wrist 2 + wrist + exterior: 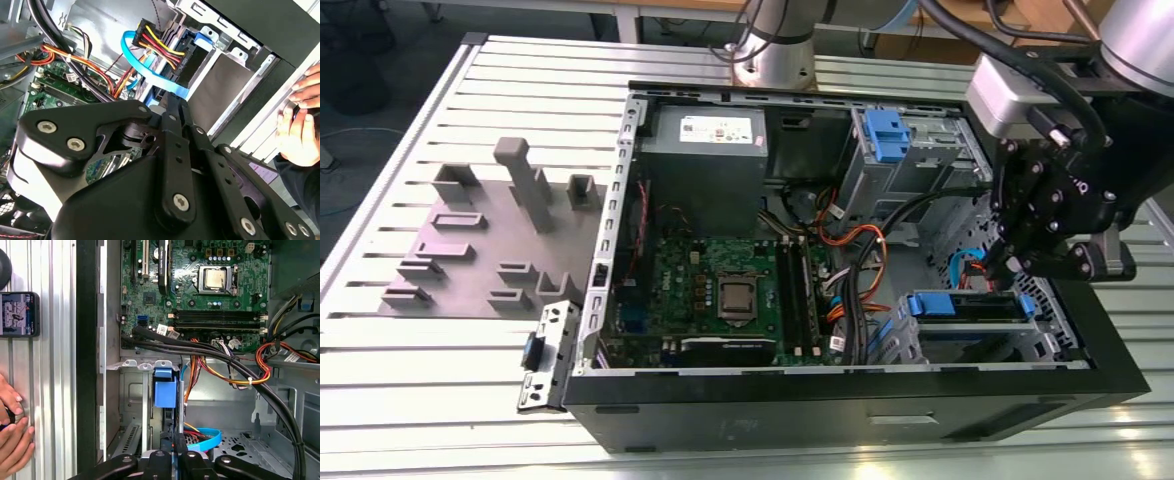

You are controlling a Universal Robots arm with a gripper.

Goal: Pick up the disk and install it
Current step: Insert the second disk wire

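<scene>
gripper [1003, 268]: low inside the open case [854, 400], at the corner on the exterior view's right; fingers [167, 452] drawn together in both wrist views, nothing wedged between them as far as shows
disk [969, 306]: sits in the lower drive bay, blue bracket [966, 303] facing up, silver body below it; looks seated already, judged only from how level it lies
jaws vs disk: fingertips just above and touching or nearly touching the bracket's edge on the exterior view's right; contact hard to confirm, the arm covers that end
long axis: disk runs across the exterior view, left to right, parallel to the case's near wall
cables: blue ribbon cable [150, 75] loops just past the fingertips in the second wrist view; orange and yellow leads [220, 372] cross beyond
motherboard [720, 290]: farther in, well apart from the gripper
person's hands [12, 432]: on the slatted table [454, 380] outside the case wall
</scene>
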